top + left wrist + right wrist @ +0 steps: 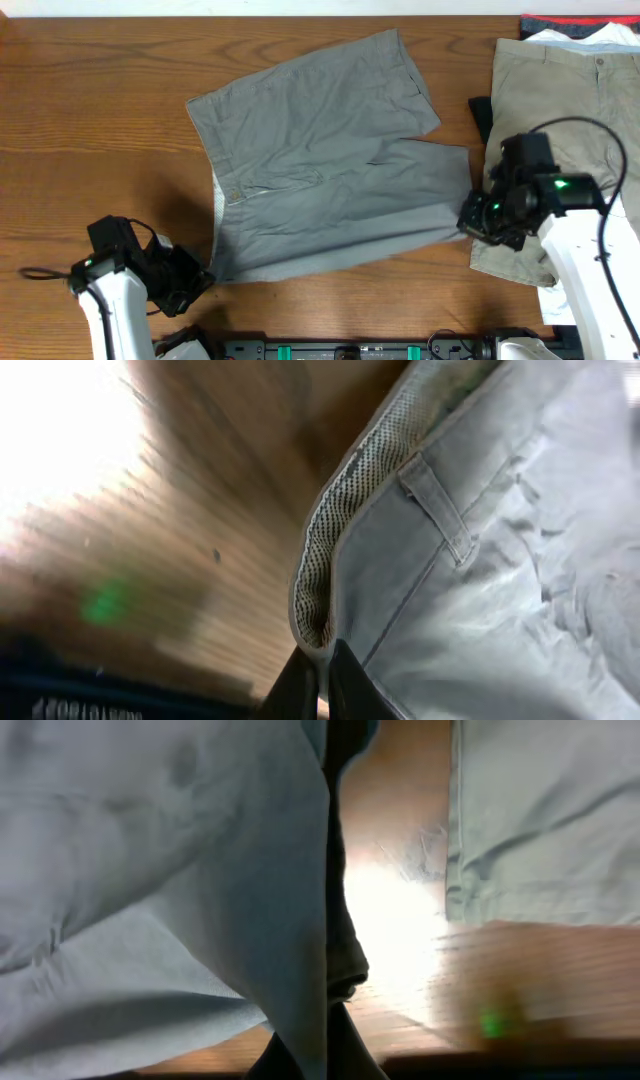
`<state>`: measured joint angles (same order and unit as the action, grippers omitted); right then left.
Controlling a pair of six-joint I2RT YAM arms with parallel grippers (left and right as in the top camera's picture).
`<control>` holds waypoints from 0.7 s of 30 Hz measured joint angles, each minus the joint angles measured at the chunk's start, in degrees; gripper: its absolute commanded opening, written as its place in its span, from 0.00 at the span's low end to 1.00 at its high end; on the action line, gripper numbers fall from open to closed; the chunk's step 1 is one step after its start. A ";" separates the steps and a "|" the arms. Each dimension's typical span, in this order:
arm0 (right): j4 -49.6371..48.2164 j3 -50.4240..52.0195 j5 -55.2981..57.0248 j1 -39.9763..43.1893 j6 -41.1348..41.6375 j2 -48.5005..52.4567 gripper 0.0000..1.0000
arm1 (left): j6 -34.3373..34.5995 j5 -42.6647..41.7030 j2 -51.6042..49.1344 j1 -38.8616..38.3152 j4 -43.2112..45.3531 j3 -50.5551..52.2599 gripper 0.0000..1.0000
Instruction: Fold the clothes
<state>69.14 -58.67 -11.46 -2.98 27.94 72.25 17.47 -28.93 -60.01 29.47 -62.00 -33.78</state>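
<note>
Both low: L pincer (203, 280) nips grey shorts (320, 160) waistband corner, R pincer (468, 218) leg hem.

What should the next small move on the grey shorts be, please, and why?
Probably raise both arms slightly together: the left gripper pinches the shorts at the waistband corner, the right gripper pinches a leg hem, and the shorts are partly lifted, unfolded.
</note>
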 measured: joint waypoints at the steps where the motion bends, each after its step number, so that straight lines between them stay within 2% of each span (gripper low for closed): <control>1: 0.85 -1.90 0.28 0.00 -0.76 -0.02 0.01 | -0.33 -0.37 1.97 -0.02 -1.57 -0.70 0.06; 7: 3.43 -10.16 1.44 -0.20 -3.30 0.00 0.01 | -1.27 -1.51 11.87 -0.07 -8.61 -5.64 0.06; 11: 3.37 -14.21 1.64 -0.26 -3.78 0.07 0.01 | -1.31 -2.05 14.78 -0.09 -11.93 -11.82 0.06; 16: 0.11 -18.51 1.14 -0.37 -4.70 2.60 0.01 | -1.40 -2.82 14.38 -0.35 -12.37 -18.56 0.06; 21: -7.39 -21.55 -1.18 -0.87 -5.11 8.85 0.01 | -1.40 -3.80 12.28 -0.52 -8.26 -22.05 0.06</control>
<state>61.76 -80.23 -12.64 -3.86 22.83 81.10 16.08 -32.73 -47.72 28.95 -70.26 -55.83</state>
